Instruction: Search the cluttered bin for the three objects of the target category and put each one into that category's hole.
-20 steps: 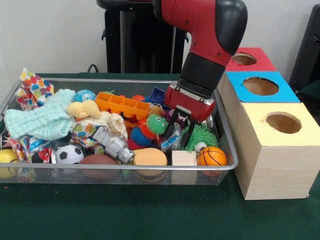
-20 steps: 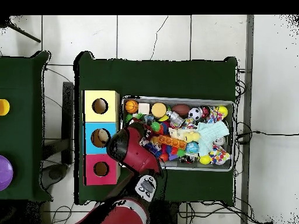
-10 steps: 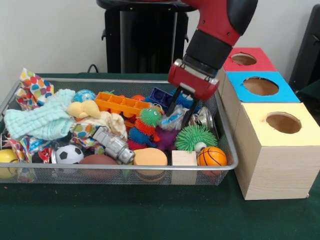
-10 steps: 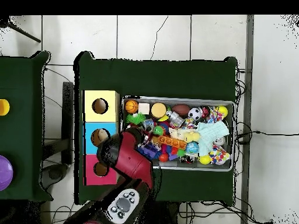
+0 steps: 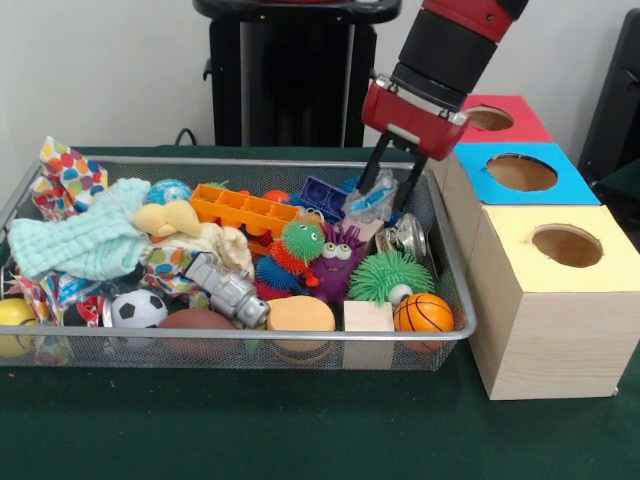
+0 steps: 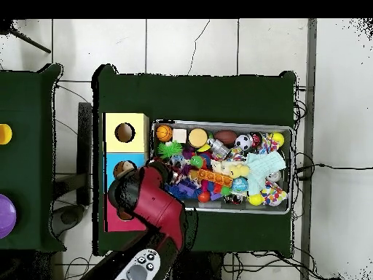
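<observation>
The silver wire-mesh bin [image 5: 250,338] is full of toys and also shows in the overhead view [image 6: 233,210]. My gripper [image 5: 385,202] hangs above the bin's far right corner, beside the boxes. It is shut on a crinkly clear plastic packet [image 5: 368,200] with blue in it, lifted free of the pile. The red-topped box with its round hole [image 5: 488,118] stands just behind and to the right of the gripper. In the overhead view the arm [image 6: 149,200] covers most of the red box [image 6: 109,219] and hides the gripper.
The blue-topped box [image 5: 521,172] and the yellow-topped box [image 5: 566,245] stand in a row in front of the red one. In the bin lie a basketball [image 5: 423,312], a green spiky ball [image 5: 391,273], an orange tray [image 5: 245,211] and a mint cloth [image 5: 85,240].
The gripper has risen out of the toy pile with the plastic packet in it and moved back and right toward the red box.
</observation>
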Robot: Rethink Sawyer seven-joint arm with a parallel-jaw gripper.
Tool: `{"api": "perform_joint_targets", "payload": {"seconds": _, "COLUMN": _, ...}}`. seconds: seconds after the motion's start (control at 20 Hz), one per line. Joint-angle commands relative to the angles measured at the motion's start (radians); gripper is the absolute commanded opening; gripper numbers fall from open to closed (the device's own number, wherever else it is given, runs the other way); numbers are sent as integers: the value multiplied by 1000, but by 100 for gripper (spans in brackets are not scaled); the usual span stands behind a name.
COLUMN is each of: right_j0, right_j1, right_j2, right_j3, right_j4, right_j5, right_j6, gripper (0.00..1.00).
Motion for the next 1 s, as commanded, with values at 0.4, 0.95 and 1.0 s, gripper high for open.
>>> {"api": "perform_joint_targets", "payload": {"seconds": 0.4, "right_j0": -287, "right_j1": -207, "right_j2": 527, "right_j3": 164, "right_j4": 55, "right_j5": 3, "right_j6": 234, "gripper": 0}}
{"api": "perform_joint_targets", "payload": {"seconds": 0.95, "right_j0": 117, "right_j1": -46, "right_j2": -134, "right_j3": -162, "right_j4": -58, "right_j5": 476, "right_j6": 452, "gripper": 0}}
{"api": "perform_joint_targets", "payload": {"seconds": 1.0, "right_j0": 124, "right_j1": -49, "right_j2": -137, "right_j3": -163, "right_j4": -54, "right_j5": 487, "right_j6": 464, "gripper": 0}}
